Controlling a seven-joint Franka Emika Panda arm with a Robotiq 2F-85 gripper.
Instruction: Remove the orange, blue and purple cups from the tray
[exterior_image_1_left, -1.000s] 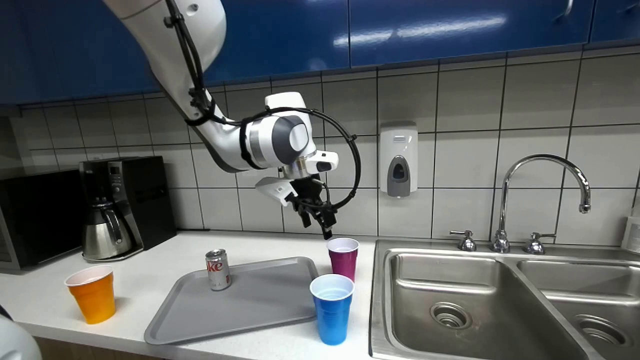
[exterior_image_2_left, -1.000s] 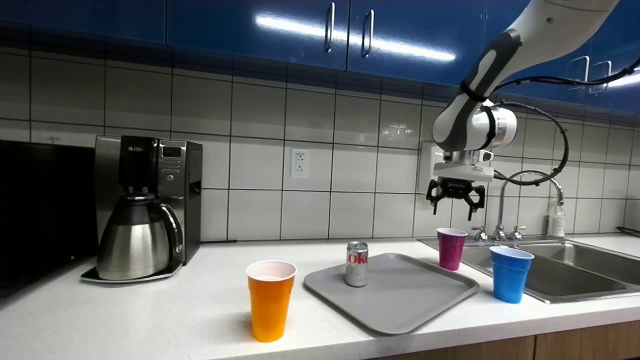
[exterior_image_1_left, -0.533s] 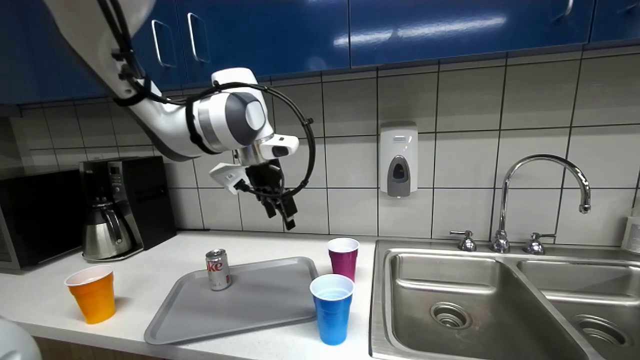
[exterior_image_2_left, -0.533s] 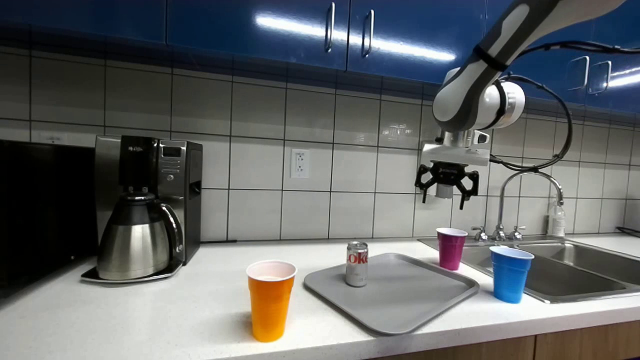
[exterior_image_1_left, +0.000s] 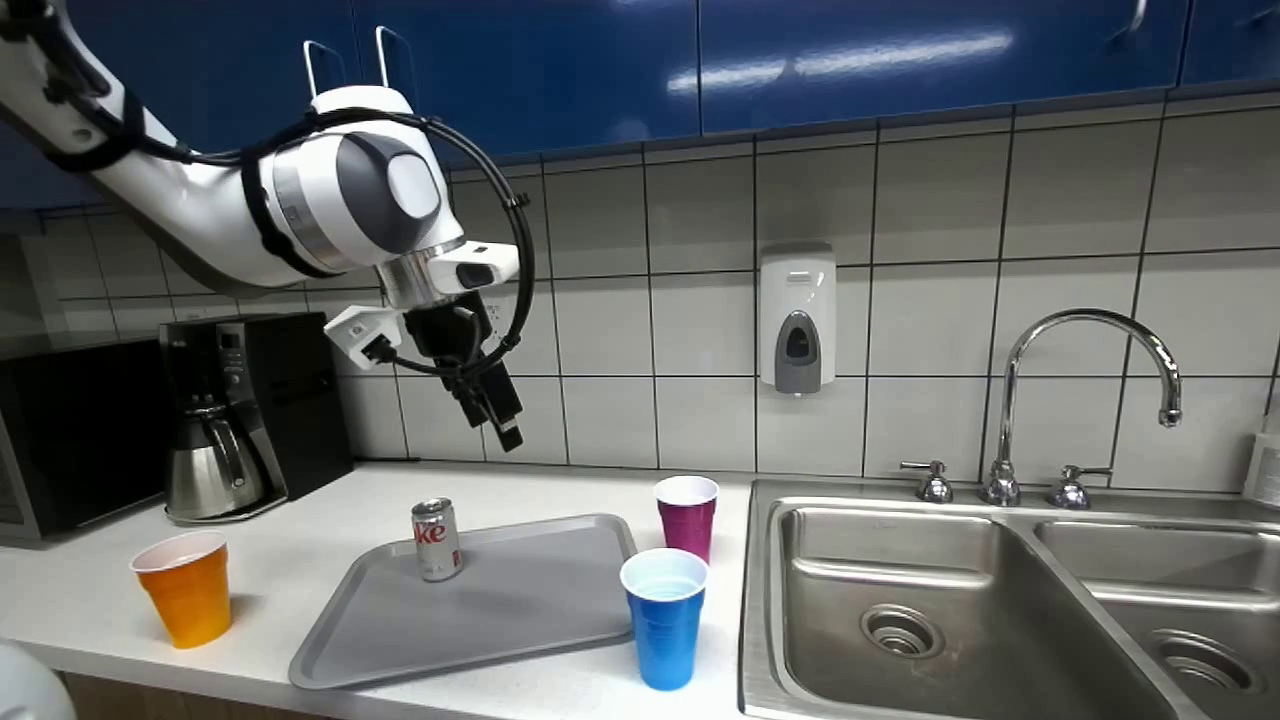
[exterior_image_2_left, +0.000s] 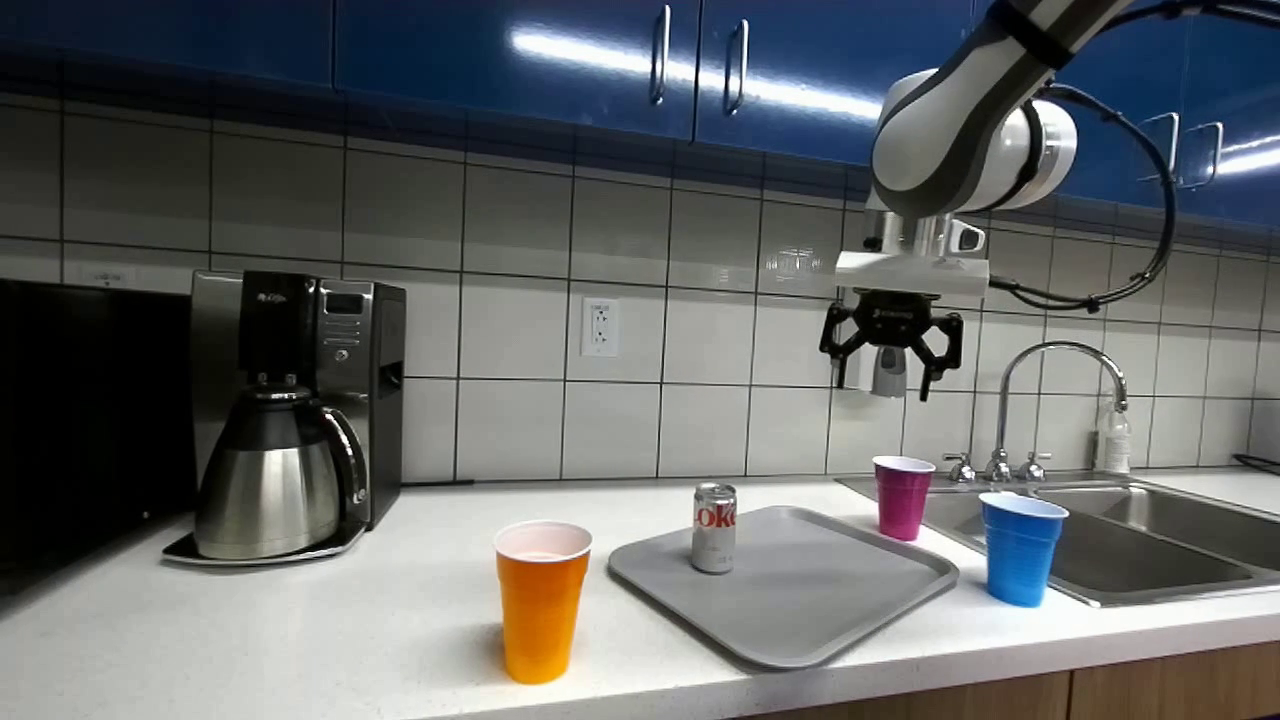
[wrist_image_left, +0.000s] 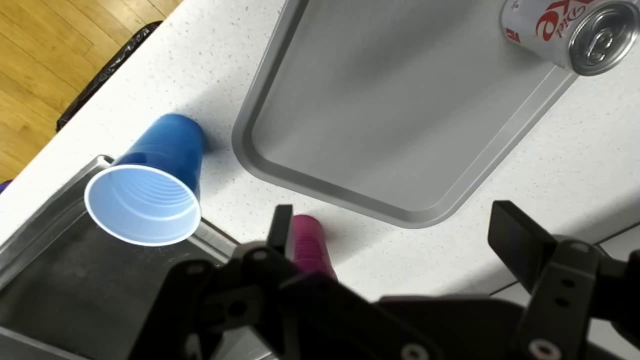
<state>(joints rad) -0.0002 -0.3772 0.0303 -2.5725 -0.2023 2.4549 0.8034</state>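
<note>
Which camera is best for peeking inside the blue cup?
The wrist view, because it looks into the blue cup and shows its pale, ringed inside. Both exterior views show the cup standing upright beside the gray tray, with more of its blue outside but less of its inside.

This is a kitchen. In an exterior view, blue wall cabinets (exterior_image_2_left: 510, 90) span the top of the frame, above a tiled backsplash (exterior_image_2_left: 705, 340). A coffee maker (exterior_image_2_left: 345, 385) stands at left, a double-bowl stainless-steel sink (exterior_image_2_left: 1150, 545) at right.
</note>
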